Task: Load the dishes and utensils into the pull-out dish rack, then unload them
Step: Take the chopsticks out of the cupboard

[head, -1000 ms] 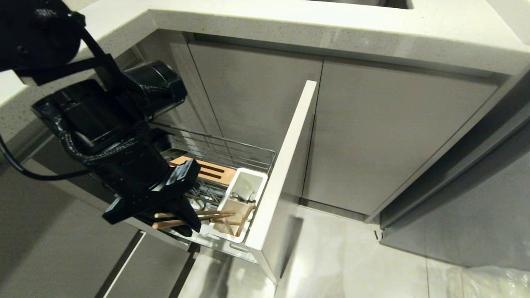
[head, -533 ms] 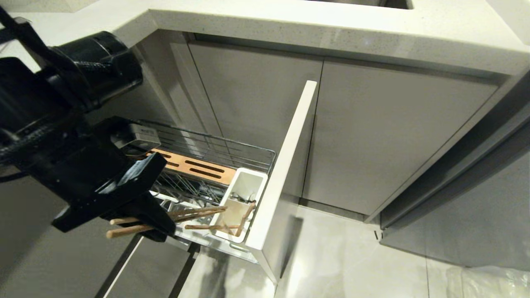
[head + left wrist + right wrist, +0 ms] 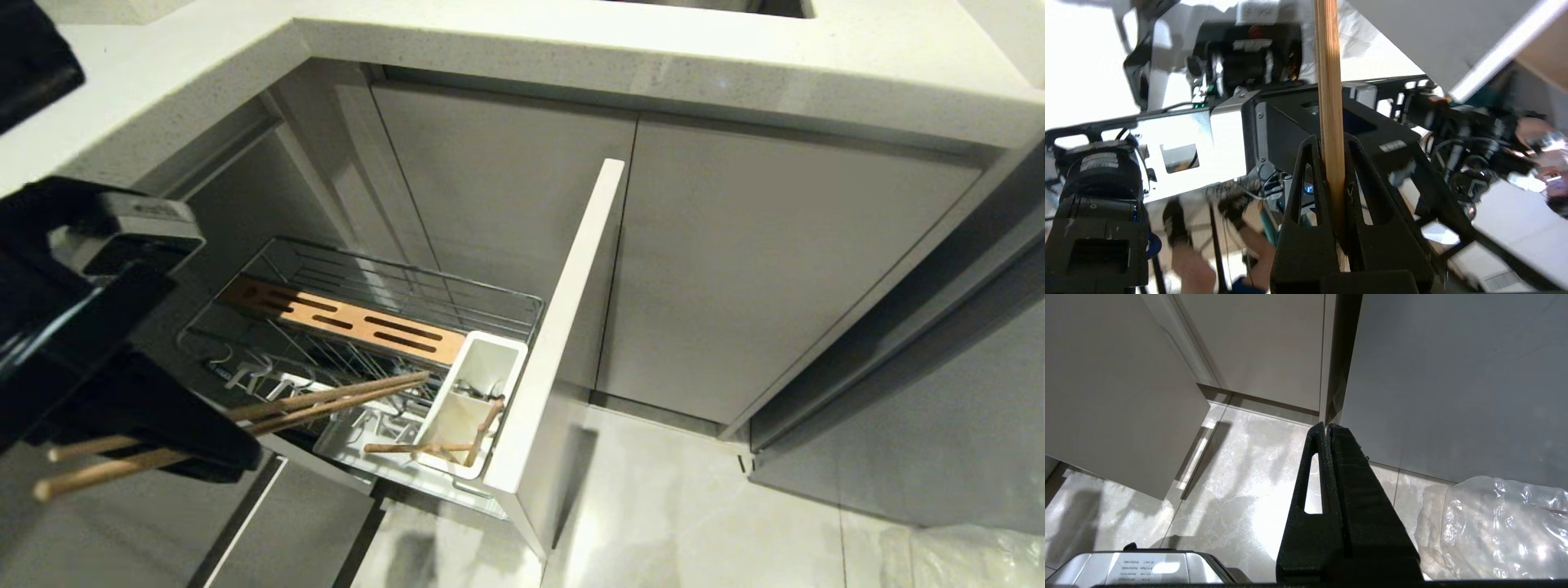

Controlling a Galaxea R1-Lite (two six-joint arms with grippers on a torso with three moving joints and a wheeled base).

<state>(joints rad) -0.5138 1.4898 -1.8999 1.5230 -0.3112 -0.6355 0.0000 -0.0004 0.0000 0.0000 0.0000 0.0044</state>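
I am clamping my left pincer [image 3: 175, 445] on a pair of thin pale wooden chopsticks [image 3: 326, 400], holding them nearly level at the left of the chrome wire pull-out dish rack [image 3: 392, 286], their tips reaching over its wire floor towards the white plastic utensil caddy [image 3: 482, 384]. More wooden sticks are leaning in that caddy. My right pincer [image 3: 1327, 430] is hanging with its jaws pressed together above the pale marble floor [image 3: 1241, 473], beside crumpled clear plastic wrap [image 3: 1494, 522].
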